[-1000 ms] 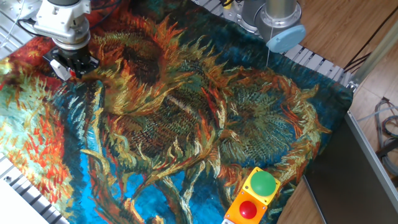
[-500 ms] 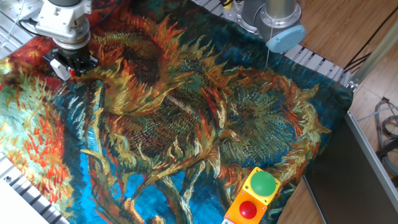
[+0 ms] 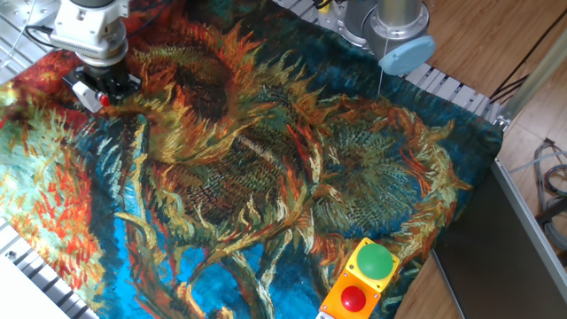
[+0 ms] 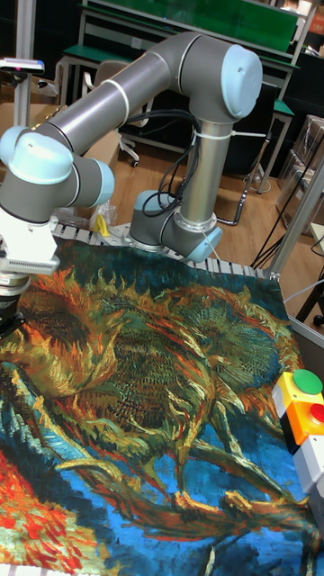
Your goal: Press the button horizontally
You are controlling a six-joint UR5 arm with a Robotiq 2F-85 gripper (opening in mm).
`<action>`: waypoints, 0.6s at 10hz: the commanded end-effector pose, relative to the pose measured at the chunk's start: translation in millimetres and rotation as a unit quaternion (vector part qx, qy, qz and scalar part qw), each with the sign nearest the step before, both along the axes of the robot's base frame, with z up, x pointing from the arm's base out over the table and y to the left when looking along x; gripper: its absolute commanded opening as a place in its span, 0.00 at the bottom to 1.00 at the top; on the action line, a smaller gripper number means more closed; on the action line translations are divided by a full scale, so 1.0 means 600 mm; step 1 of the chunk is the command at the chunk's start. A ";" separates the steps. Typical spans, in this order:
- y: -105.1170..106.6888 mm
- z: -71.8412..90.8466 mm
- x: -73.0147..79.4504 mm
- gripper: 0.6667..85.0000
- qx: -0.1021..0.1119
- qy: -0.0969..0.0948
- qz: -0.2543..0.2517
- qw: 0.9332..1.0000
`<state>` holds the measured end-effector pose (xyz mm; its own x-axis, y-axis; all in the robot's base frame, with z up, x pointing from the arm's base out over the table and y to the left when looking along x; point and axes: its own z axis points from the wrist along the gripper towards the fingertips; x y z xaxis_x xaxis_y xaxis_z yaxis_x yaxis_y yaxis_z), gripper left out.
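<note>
My gripper (image 3: pixel 108 85) hangs low over the far left corner of the sunflower-print cloth (image 3: pixel 266 177), under its white wrist. Right beneath its dark fingers a small white-grey box (image 3: pixel 82 94) peeks out, with a small red button (image 3: pixel 104 101) at its side. The fingers cover most of the box, and the gap between the fingertips does not show. In the tall fixed view the gripper (image 4: pixel 7 317) is cut off by the left edge and the button is hidden.
A yellow-orange box (image 3: pixel 361 276) with a large green and a large red button stands at the cloth's near right edge. The arm's base (image 3: pixel 390 27) rises at the far side. A grey metal panel (image 3: pixel 514 239) borders the right.
The gripper has crept slightly toward the far left over the small box. Nothing else has moved.
</note>
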<state>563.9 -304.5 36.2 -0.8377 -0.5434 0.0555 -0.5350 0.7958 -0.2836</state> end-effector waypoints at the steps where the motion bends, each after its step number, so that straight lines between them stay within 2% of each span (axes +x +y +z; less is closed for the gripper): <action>1: -0.008 0.008 0.002 0.01 -0.010 -0.003 -0.003 1.000; 4: -0.003 0.011 0.005 0.01 -0.016 -0.010 -0.013 1.000; 5: 0.003 0.009 0.005 0.01 -0.014 -0.012 -0.017 1.000; 6: 0.014 0.007 0.002 0.01 -0.002 -0.011 -0.024 1.000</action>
